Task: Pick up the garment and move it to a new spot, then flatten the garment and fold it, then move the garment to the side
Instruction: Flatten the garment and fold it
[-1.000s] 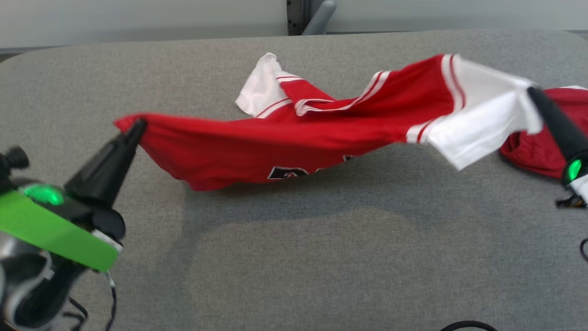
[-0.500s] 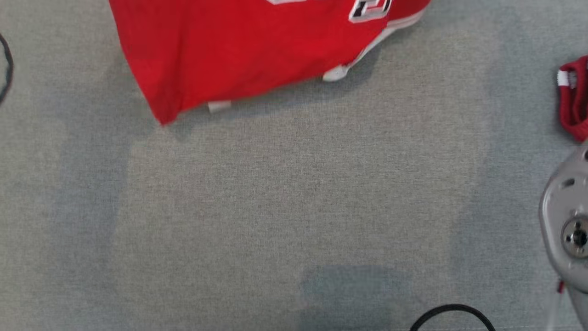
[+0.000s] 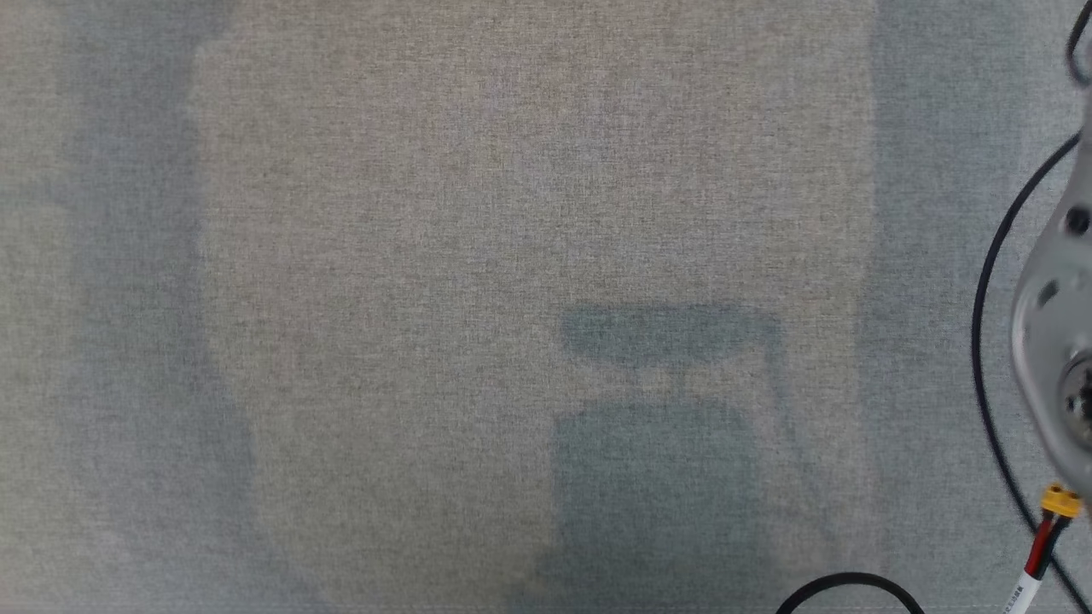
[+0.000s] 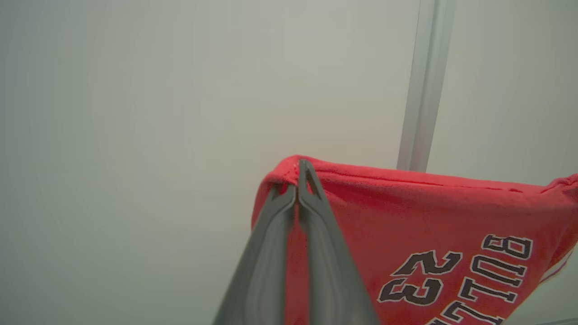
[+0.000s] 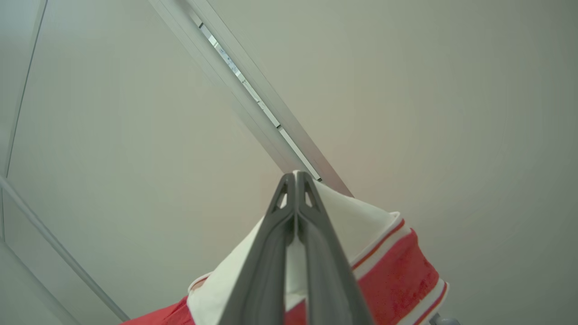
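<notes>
Mid-carry, the left gripper (image 4: pixel 297 180) pinches a red corner of the Bulls jersey (image 4: pixel 406 212) and the right gripper (image 5: pixel 295 178) its white end, apparently raised above the tabletop (image 3: pixel 426 213); next comes lowering it flat

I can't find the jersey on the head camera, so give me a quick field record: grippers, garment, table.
left gripper: shut on a red hemmed corner of the garment
right gripper: shut on a white, red-striped edge of the garment
garment: red jersey with black lettering and the number 23, held up with a pale wall behind it
table: grey fabric with shadows across it in the head view
right edge of head view: pale forearm, black cable, yellow connector
</notes>
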{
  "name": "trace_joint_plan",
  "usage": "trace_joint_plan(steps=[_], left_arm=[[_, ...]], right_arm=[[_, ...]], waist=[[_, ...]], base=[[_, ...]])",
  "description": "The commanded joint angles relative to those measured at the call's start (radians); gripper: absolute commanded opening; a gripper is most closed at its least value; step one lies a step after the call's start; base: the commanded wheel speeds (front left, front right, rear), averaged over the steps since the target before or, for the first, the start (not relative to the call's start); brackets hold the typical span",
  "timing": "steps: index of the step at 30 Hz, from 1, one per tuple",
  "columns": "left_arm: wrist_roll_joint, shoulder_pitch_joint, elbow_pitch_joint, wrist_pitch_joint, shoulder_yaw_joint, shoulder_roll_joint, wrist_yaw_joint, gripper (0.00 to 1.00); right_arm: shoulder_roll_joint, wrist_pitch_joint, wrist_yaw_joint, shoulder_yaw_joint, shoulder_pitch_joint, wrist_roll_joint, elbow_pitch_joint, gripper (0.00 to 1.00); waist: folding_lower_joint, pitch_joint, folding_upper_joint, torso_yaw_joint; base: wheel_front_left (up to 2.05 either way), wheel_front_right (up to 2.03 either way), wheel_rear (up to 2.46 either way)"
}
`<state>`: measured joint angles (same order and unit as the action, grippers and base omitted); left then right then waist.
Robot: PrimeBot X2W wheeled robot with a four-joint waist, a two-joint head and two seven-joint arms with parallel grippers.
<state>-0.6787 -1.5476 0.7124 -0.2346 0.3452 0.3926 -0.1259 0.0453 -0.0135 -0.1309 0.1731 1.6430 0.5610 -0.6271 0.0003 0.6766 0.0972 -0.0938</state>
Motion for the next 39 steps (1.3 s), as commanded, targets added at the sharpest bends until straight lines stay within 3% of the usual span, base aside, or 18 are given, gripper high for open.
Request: trace_joint_plan(steps=[1,4,9,13,19,26,29,34,39], left_arm=[[-0.013,0.074,-0.013,-0.014,0.045,-0.001,-0.005,0.0],[-0.088,0.249,-0.098,-0.024,0.148,0.026,-0.005,0.0],[-0.178,0.59,-0.247,-0.032,0.319,0.132,-0.004,0.0],[-0.179,0.851,-0.32,-0.031,0.305,0.181,-0.003,0.0],[-0.149,1.216,-0.46,-0.031,0.227,0.166,0.064,0.0],[-0.129,1.557,-0.633,-0.031,0.154,0.137,0.193,0.0],[-0.163,1.669,-0.7,-0.031,0.147,0.107,0.222,0.0],[-0.189,1.72,-0.776,-0.014,0.151,0.098,0.238,0.0],[-0.215,1.651,-0.861,0.091,0.156,0.126,0.247,0.0]], right_arm=[[0.008,-0.001,0.0,-0.019,-0.103,0.03,0.036,0.0],[0.023,0.021,0.0,-0.045,-0.348,0.123,0.144,0.0],[0.066,0.075,0.0,-0.07,-0.845,0.278,0.356,0.0],[0.076,0.09,0.0,-0.067,-1.197,0.361,0.5,0.0],[0.082,0.101,0.0,-0.065,-1.549,0.433,0.613,0.0],[0.092,0.108,0.0,-0.046,-1.765,0.479,0.655,0.0],[0.094,0.108,0.0,-0.028,-1.847,0.503,0.677,0.0],[0.092,0.11,0.0,-0.015,-1.88,0.529,0.729,0.0],[0.097,0.159,0.0,-0.033,-1.754,0.505,0.754,0.0]], waist=[[-0.0003,-0.003,0.0002,0.008],[-0.0003,-0.042,0.0002,0.009],[-0.0003,-0.152,0.0002,0.016],[-0.0003,-0.239,0.0002,0.027],[-0.0003,-0.345,0.0002,0.04],[-0.0003,-0.389,0.0002,0.05],[-0.0003,-0.389,0.0002,0.043],[-0.0003,-0.374,0.0002,0.038],[-0.0003,-0.365,0.0002,0.045]], base=[[0.0,0.0,0.0],[0.0,0.0,0.0],[0.0,0.0,0.0],[0.0,0.0,0.0],[0.0,0.0,0.0],[0.0,0.0,0.0],[0.0,0.0,0.0],[0.0,0.0,0.0],[0.0,0.0,0.0]])
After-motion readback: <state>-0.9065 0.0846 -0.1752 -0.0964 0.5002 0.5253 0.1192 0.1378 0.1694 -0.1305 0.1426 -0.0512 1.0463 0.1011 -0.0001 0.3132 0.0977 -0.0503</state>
